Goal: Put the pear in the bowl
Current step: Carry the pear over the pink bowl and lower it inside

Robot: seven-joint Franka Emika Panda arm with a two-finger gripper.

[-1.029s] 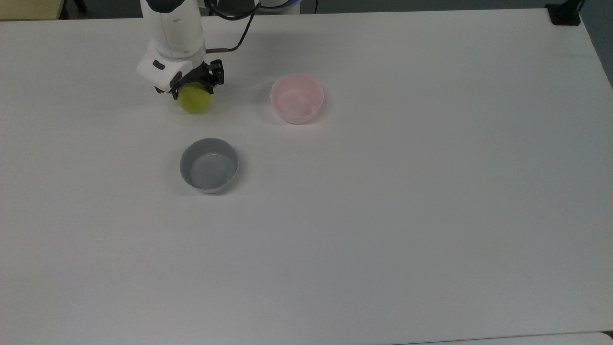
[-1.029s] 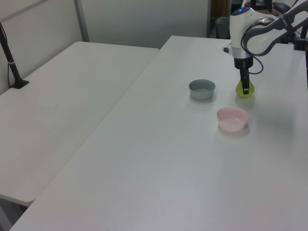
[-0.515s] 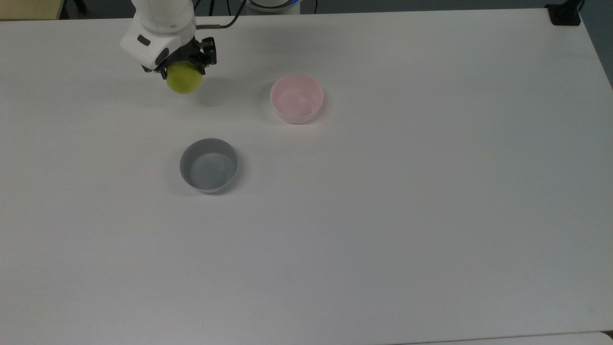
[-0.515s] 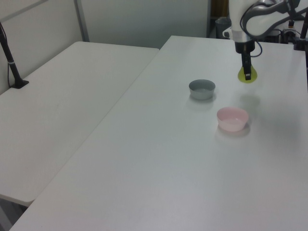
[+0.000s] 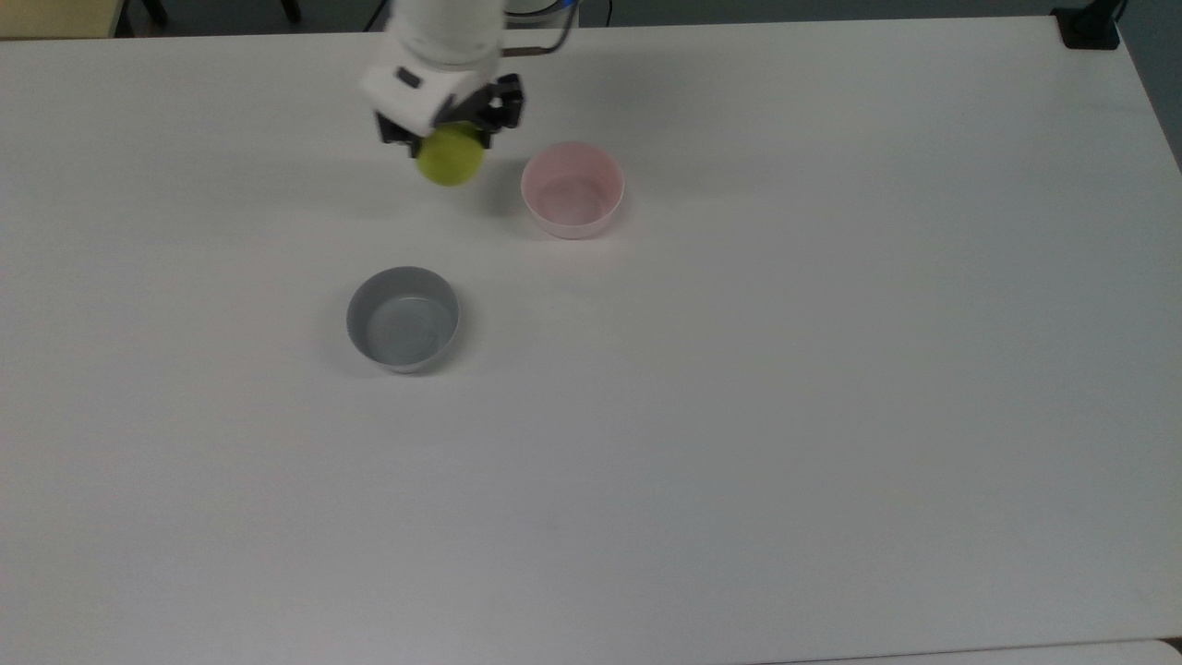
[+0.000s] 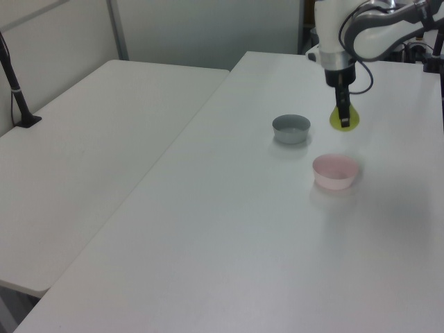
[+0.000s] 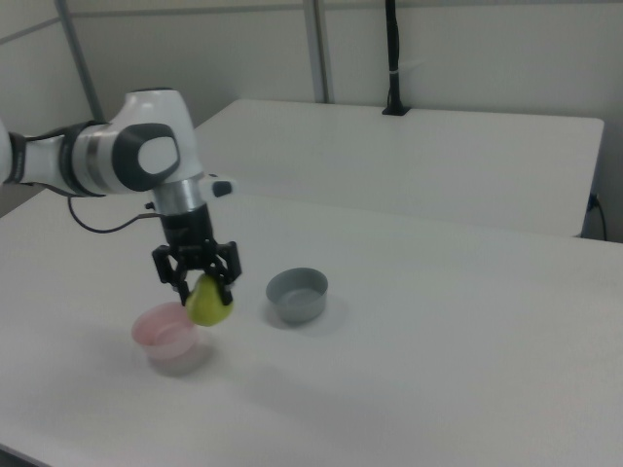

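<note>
Right view: hand point(image 7: 201, 285) points down, gripping pear point(image 7: 208, 302) beside bowl point(image 7: 167, 337)

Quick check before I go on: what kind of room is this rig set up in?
Likely a lab or office workspace: plain white tables pushed together, partition walls behind, and one robot arm carrying a pear near a pink bowl.

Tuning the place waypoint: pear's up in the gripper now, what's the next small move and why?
Probably a short carry toward the top view's right until the pear is centred over the pink bowl, then lower. The gripper holds the pear clear of the table, but in the top view it hangs just left of the bowl's rim, not above the opening. The grey bowl sits off that path.
</note>
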